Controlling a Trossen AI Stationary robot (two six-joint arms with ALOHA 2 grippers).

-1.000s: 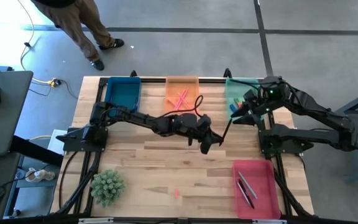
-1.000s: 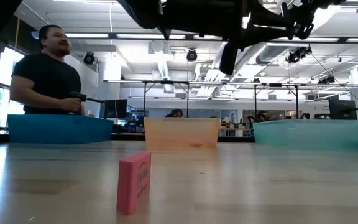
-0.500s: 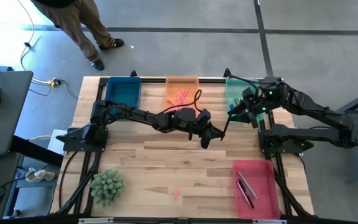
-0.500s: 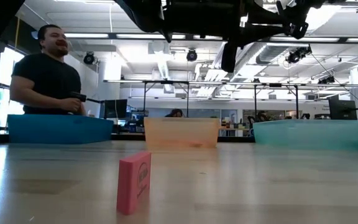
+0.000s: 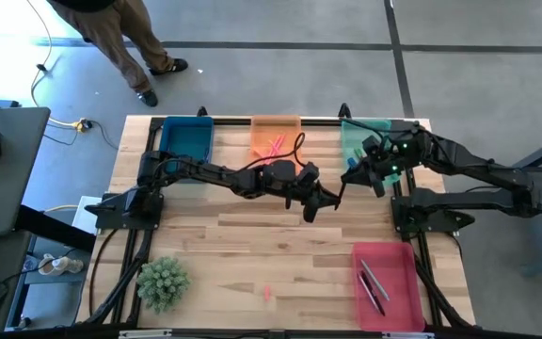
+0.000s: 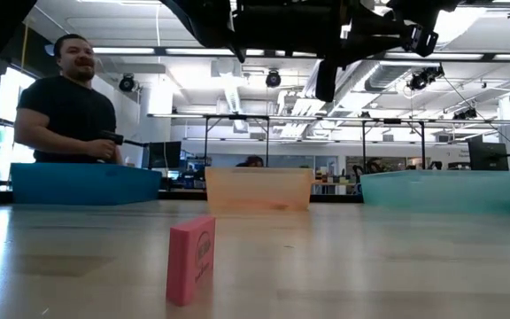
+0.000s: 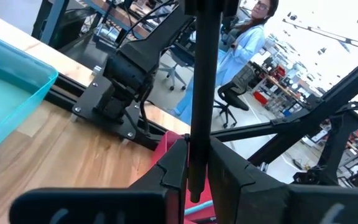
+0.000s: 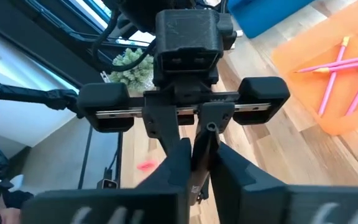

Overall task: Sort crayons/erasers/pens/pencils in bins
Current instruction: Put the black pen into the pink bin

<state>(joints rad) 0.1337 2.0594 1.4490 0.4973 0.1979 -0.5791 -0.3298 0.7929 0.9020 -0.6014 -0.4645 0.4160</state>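
Left gripper (image 5: 320,201) sits mid-worktop, clamped on one end of a dark pen (image 5: 343,189); right gripper (image 5: 358,172) is pinching the other end, so I read this as a handover in the air between the two arms. Left wrist view shows the pen (image 7: 202,93) upright between that arm's closed fingers. Right wrist view shows both grippers nose to nose w/ the pen (image 8: 201,152) bridging them.

Why the pass: red-pink bin (image 5: 385,282) w/ two pens already in it sits on the right arm's side, near edge of the worktop (image 5: 243,254), prob. easier reach for the right arm.

Other bins along the far edge: blue (image 5: 186,139), orange (image 5: 276,139) w/ pink sticks, teal (image 5: 354,141). Pink eraser (image 6: 191,260) is left standing near the front edge, between the small plant (image 5: 163,282) and the red-pink bin. Person (image 6: 67,102) stands beyond the worktop, well apart.
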